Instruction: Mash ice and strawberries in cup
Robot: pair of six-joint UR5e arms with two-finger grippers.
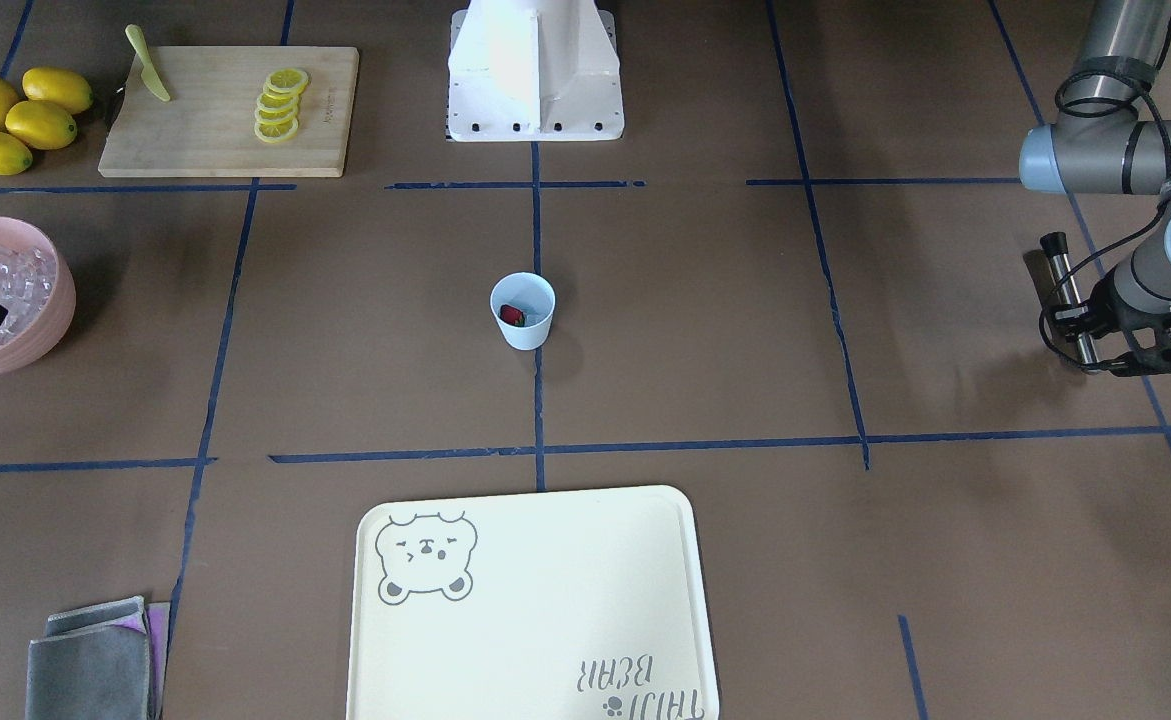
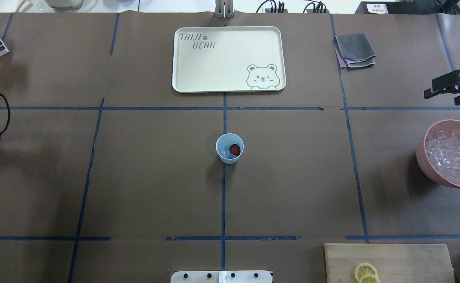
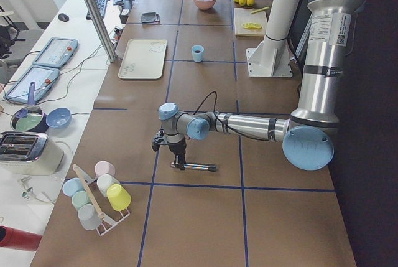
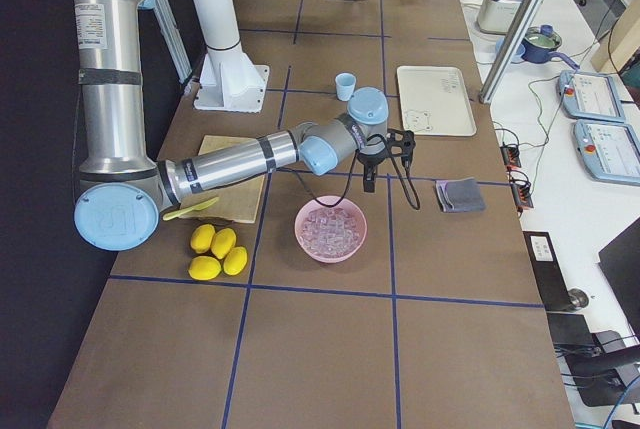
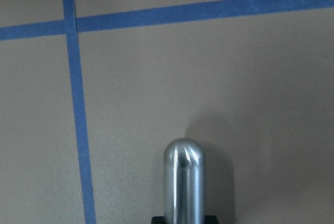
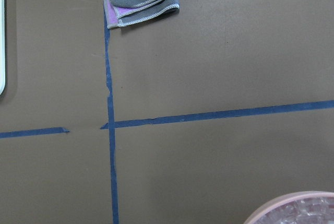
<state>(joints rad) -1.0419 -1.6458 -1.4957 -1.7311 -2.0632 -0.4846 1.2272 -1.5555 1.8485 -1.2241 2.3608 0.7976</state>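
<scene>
The pale blue cup [image 1: 522, 311] stands upright at the table's centre and also shows in the overhead view [image 2: 229, 148]. A dark red strawberry piece [image 2: 235, 149] lies inside it beside a little clear ice [image 2: 224, 152]. More ice [image 2: 453, 155] fills the pink bowl [image 2: 424, 157]. My left gripper [image 1: 1082, 322] is far from the cup, low over the table, and is opening around a metal muddler [image 1: 1065, 285], whose rounded tip shows in the left wrist view [image 5: 183, 179]. My right gripper [image 2: 442, 98] is open and empty, raised just past the bowl.
A cream bear tray [image 2: 230, 78] lies beyond the cup. A folded grey cloth [image 2: 354, 49] lies past the bowl. A cutting board [image 1: 205, 140] carries lemon slices [image 1: 278, 104] and a green knife [image 1: 148, 65], with whole lemons [image 1: 20, 118] beside it. A cup rack [image 3: 96, 198] stands at the left end.
</scene>
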